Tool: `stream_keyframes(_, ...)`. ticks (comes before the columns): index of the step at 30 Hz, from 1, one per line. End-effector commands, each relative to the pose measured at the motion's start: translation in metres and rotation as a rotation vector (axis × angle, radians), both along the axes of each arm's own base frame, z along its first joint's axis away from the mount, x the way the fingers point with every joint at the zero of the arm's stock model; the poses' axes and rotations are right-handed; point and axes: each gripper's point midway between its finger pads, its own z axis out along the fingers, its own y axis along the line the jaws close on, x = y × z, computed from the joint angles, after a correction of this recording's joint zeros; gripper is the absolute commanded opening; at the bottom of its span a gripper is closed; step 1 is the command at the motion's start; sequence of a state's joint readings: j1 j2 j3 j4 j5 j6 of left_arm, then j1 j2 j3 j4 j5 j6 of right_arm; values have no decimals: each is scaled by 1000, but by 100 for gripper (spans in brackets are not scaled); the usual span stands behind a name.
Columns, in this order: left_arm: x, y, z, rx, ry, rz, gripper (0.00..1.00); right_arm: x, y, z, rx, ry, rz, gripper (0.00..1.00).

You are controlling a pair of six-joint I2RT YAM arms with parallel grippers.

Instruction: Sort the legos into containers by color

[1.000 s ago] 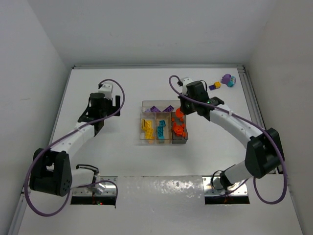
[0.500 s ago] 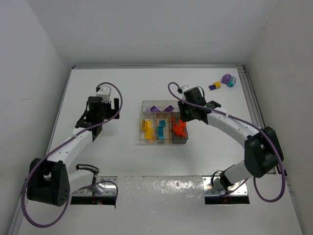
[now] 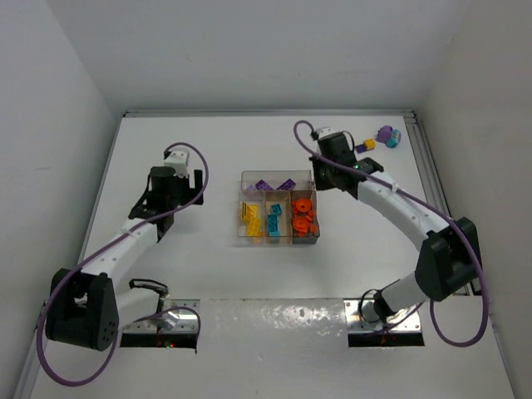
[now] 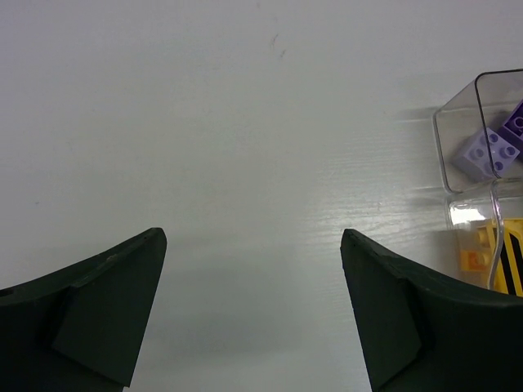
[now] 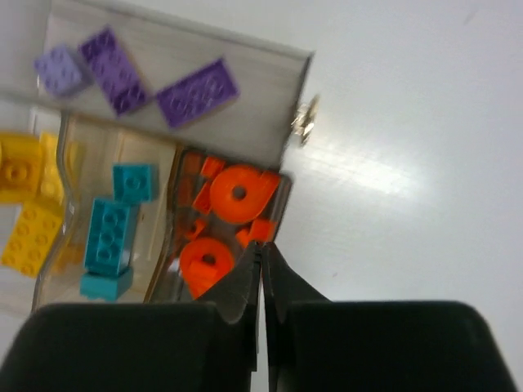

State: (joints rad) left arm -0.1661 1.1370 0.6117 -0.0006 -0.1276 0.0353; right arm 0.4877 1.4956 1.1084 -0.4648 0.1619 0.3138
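While the left gripper (image 4: 252, 261) hangs over bare table (image 4: 204, 122), well left of the tray (image 3: 243, 189), its jaws stand wide apart with nothing between them. Its wrist view catches only the tray's corner at the right edge: a lilac brick (image 4: 487, 153) behind the clear wall, and yellow pieces (image 4: 478, 249) in the section next to it.

From above, the tray sits mid-table between the two arms. Its wide section, on the far side, holds the purple legos (image 3: 274, 184). On the near side are three narrow sections: yellow legos (image 3: 250, 218) in the left one, teal legos (image 3: 273, 219) in the middle one, and orange legos (image 3: 303, 214) in the right, grey one. Several of the orange ones are round discs with a hole.

The right gripper (image 5: 263, 260) hovers just beyond the tray's far right corner. Its jaws are pressed together and no piece shows between them. In its wrist view the tips lie over the grey section's outer edge, beside the orange discs (image 5: 237, 193).

Farther right, near the table's far right corner, loose legos lie on the surface: a purple and yellow pair (image 3: 364, 146) and, just beyond it, a purple and teal clump (image 3: 387, 135).
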Motion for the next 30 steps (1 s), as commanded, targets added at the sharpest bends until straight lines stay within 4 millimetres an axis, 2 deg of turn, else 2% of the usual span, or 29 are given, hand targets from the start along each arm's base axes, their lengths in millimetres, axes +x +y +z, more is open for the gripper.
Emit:
stream_keyframes(1, 3, 3, 13, -22, -60, 19, 86, 51, -45, 57, 46, -143, -222, 0)
stream_keyframes(2, 2, 3, 12, -22, -57, 19, 86, 61, -56, 61, 72, -150, -264, 2)
stream_keyframes(3, 2, 4, 11, -22, -57, 19, 86, 74, -68, 58, 88, -148, -308, 15)
stream_keyframes(4, 2, 4, 10, -20, -54, 18, 86, 88, -98, 58, 96, -153, -383, 33)
stream_keyframes(5, 2, 3, 9, -20, -54, 17, 86, 103, -106, 64, 113, -177, -393, 41)
stream_keyframes(6, 2, 3, 10, -19, -54, 16, 86, 116, -119, 39, 83, -124, -404, 47)
stream_keyframes(7, 2, 3, 9, -17, -52, 16, 86, 126, -142, 28, 70, -98, -438, 53)
stream_keyframes(8, 2, 4, 8, -15, -47, 18, 86, 142, -152, 36, 52, -101, -454, 54)
stream_keyframes(9, 3, 4, 9, -14, -45, 20, 86, 153, -170, -2, -7, -17, -477, 55)
stream_keyframes(10, 4, 5, 10, -11, -43, 24, 86, 176, -179, 11, -21, -56, -486, 56)
stream_keyframes(12, 7, 5, 9, -7, -26, 22, 86, 191, -190, -9, -84, -22, -472, 58)
stream_keyframes(14, 10, 6, 9, 0, -2, 29, 86, 222, -220, -36, -142, -23, -507, 64)
stream_keyframes(15, 10, 6, 7, 5, 16, 28, 86, 224, -226, -35, -152, -35, -509, 64)
stream_keyframes(17, 12, 7, 3, 5, 50, 37, 86, 242, -235, -51, -156, -55, -521, 64)
stream_keyframes(18, 16, 5, 10, 2, 44, 31, 86, 247, -240, -61, -153, -52, -524, 64)
stream_keyframes(20, 16, 4, 5, 4, 80, 26, 86, 255, -250, -66, -144, -85, -546, 63)
stream_keyframes(24, 21, 5, 6, 13, 96, 35, 86, 264, -250, -74, -111, -108, -502, 63)
stream_keyframes(30, 28, 10, 9, 38, 94, 51, 86, 262, -251, -97, -152, -72, -429, 60)
